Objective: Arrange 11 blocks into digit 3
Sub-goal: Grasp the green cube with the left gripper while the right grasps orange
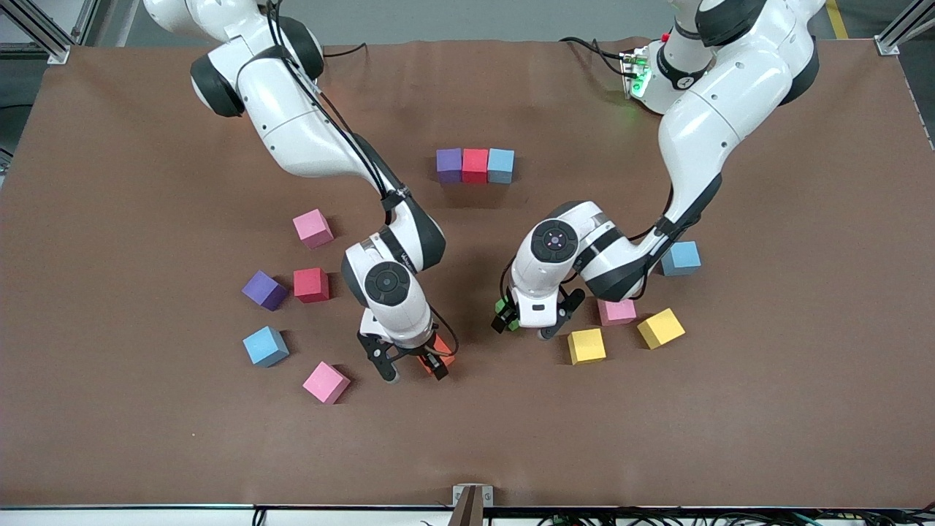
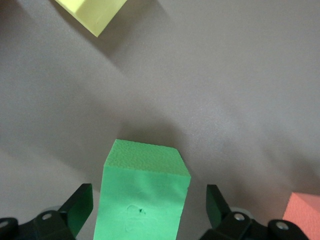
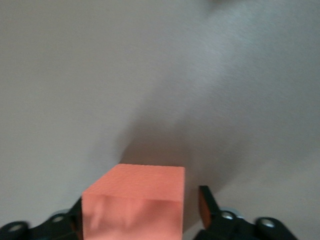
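Nearest the table's front edge, loose blocks (image 1: 326, 382) are scattered; only one three-cube bar (image 1: 475, 166) is laid, while the right gripper (image 1: 411, 365) straddles an orange block (image 3: 136, 202) and the left gripper (image 1: 527, 326) stands apart around a green block (image 2: 142, 197), neither clamped.

text: none legible | labels: none | numbers: none | signs: none

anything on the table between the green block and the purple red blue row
Nothing visible does: the brown table is bare between the green block, which sits between the left gripper's fingers, and the row.
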`<state>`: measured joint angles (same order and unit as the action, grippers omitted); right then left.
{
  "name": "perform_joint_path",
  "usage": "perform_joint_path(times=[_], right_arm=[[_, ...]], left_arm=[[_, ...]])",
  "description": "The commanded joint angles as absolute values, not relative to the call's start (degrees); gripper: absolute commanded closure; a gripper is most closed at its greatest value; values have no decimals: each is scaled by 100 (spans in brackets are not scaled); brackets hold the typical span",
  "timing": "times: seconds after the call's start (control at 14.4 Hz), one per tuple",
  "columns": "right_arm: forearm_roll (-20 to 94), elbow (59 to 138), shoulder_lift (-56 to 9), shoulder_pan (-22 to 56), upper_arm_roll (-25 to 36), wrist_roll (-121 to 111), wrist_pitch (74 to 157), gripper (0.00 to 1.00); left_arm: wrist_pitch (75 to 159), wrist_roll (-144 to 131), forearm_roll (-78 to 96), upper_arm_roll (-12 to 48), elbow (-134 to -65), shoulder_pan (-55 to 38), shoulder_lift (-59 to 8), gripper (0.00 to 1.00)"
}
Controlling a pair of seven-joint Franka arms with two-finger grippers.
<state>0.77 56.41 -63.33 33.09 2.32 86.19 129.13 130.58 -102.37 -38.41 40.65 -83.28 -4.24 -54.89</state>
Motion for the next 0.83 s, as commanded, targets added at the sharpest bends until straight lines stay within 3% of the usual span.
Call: perform_joint_path(times=[0.0, 0.07, 0.28, 0.56, 0.76], right_arm=[[219, 5449, -6346, 3156, 88, 8684, 12403, 71], [307, 5458, -6250, 3086, 44, 8666, 12288, 97], [352, 5659, -5969, 3067, 53, 8666, 12069, 100], [352, 7859, -4180, 3172, 61, 8649, 12014, 100], [352, 10337, -2545, 3155, 53, 8657, 13268, 100]], left_arm=[[13104, -10134, -3823, 3929, -8165, -571, -5581, 25], [13104, -10125, -3832, 3929, -8174, -563, -5581, 41], [13087, -10125, -3850, 3920, -8183, -484, -5520, 67], [12544, -10143, -3841, 3981, -8411, -256, -5117, 71], [12165, -10151, -3841, 4419, -8709, 130, -4879, 71]])
